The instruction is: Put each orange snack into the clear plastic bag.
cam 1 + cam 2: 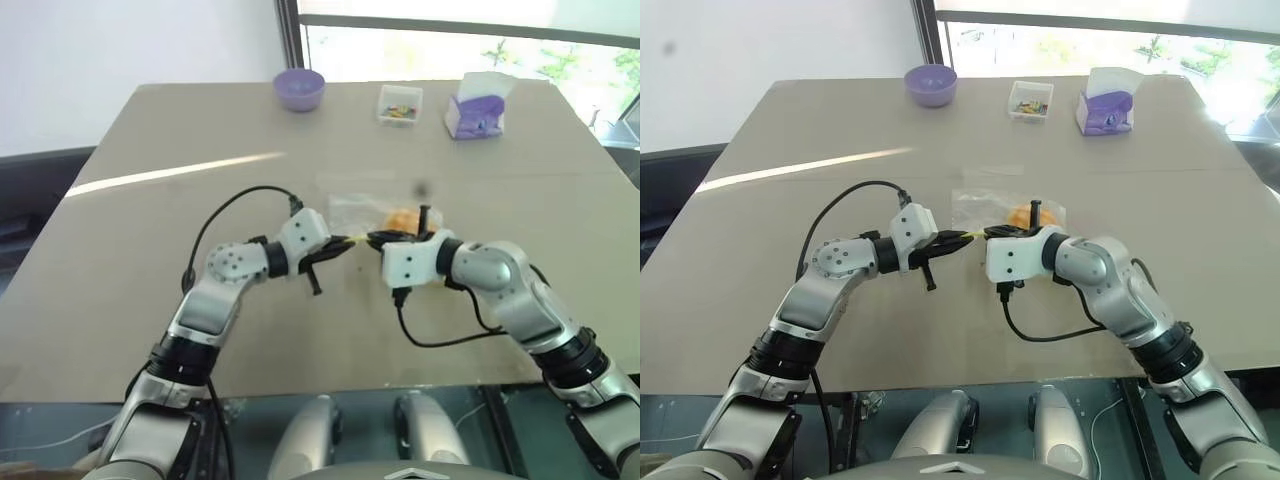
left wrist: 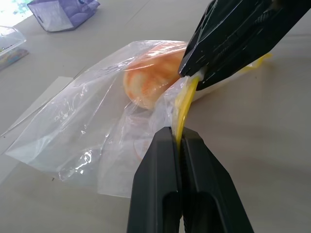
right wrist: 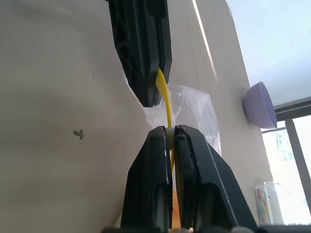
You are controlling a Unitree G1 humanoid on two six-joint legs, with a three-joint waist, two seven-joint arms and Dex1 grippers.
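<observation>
Both grippers are clenched on the yellow seal strip (image 2: 183, 104): the left gripper (image 2: 181, 141) and the right gripper (image 3: 172, 130) pinch it between flat black fingers, close together. The strip runs between them. One crinkly clear plastic bag (image 2: 92, 121) lies on the matte tan table (image 1: 150, 200), holding one round orange snack (image 2: 153, 80).

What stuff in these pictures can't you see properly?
- Orange snack: partly behind the right claw in the left wrist view; its top pattern blurs through the clear plastic bag.
- Bag's yellow seal strip: whether fully zipped is hidden where the left claw pinches it.
- Small clear box: contents too small in the head views.
</observation>
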